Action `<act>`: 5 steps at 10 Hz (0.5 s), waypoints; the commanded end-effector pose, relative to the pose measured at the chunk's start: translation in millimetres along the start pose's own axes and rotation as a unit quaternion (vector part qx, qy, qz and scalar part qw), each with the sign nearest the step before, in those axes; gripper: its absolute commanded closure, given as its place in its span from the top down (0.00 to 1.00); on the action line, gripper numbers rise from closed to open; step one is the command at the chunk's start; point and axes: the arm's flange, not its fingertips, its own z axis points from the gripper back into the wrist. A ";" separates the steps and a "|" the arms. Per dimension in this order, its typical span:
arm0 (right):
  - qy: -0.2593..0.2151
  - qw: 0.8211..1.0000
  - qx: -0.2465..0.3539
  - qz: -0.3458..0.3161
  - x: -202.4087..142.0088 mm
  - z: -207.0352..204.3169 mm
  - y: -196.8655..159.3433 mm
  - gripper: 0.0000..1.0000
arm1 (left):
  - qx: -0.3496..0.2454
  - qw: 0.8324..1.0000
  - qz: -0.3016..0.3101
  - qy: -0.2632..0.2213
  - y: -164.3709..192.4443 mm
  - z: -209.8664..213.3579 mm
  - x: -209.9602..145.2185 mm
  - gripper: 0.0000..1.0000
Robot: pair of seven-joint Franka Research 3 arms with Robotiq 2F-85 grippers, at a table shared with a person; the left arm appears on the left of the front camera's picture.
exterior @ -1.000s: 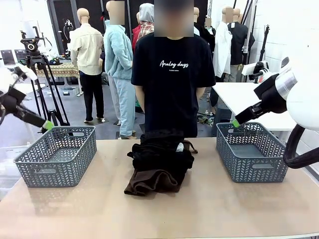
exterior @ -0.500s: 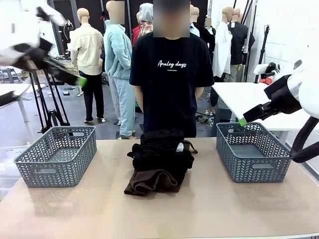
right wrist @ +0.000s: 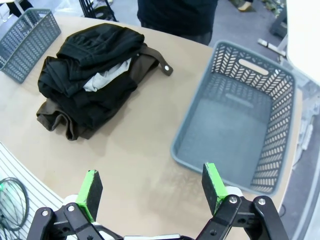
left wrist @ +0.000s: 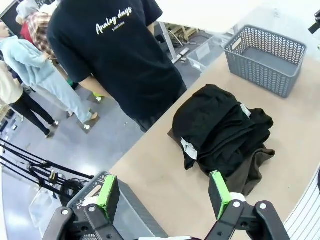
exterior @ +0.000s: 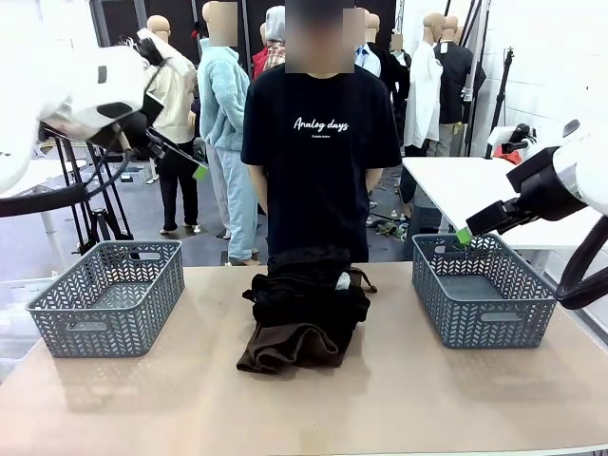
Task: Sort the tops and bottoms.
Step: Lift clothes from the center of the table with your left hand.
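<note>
The tops and bottoms lie in one heap (exterior: 304, 313) at the middle of the table, in front of the person. Black cloth (right wrist: 100, 50) is on top, dark brown cloth (right wrist: 62, 120) sticks out underneath, and a pale grey-blue strip (right wrist: 107, 75) peeks between them. My left gripper (exterior: 198, 171) hangs open, high above the table's left half, well clear of the heap (left wrist: 225, 135). In its wrist view the left gripper (left wrist: 164, 195) holds nothing. My right gripper (exterior: 464, 235) is open over the right basket's near-left rim, and its wrist view shows the right gripper (right wrist: 152, 187) empty.
A grey lattice basket (exterior: 109, 309) stands at the table's left and another (exterior: 484, 318) at the right; both look empty (right wrist: 277, 135). The person in a black T-shirt (exterior: 318, 142) stands at the far edge behind the heap.
My left arm has swung up and to the right, from beside the left basket to high above it. The right gripper has drifted slightly right. The heap has not moved.
</note>
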 end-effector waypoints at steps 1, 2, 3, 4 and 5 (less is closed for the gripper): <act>-0.002 1.000 -0.004 0.000 1.2 0.3 0.5 1.00 | 0.004 1.000 0.000 -0.005 1.9 8.3 -2.0 0.94; -0.002 1.000 -0.004 0.000 1.2 0.3 0.5 1.00 | 0.000 1.000 0.000 0.000 0.0 0.0 0.0 0.94; -0.002 1.000 -0.004 0.000 1.2 0.3 0.5 1.00 | -0.046 0.999 0.007 -0.022 -5.7 -12.5 15.6 0.94; -0.002 1.000 -0.004 0.000 1.2 0.3 0.5 1.00 | -0.094 0.995 0.012 -0.011 -6.2 -44.5 35.1 0.94; -0.002 1.000 -0.004 0.000 1.2 0.3 0.5 1.00 | -0.132 0.991 0.016 0.022 -8.2 -83.8 56.2 0.94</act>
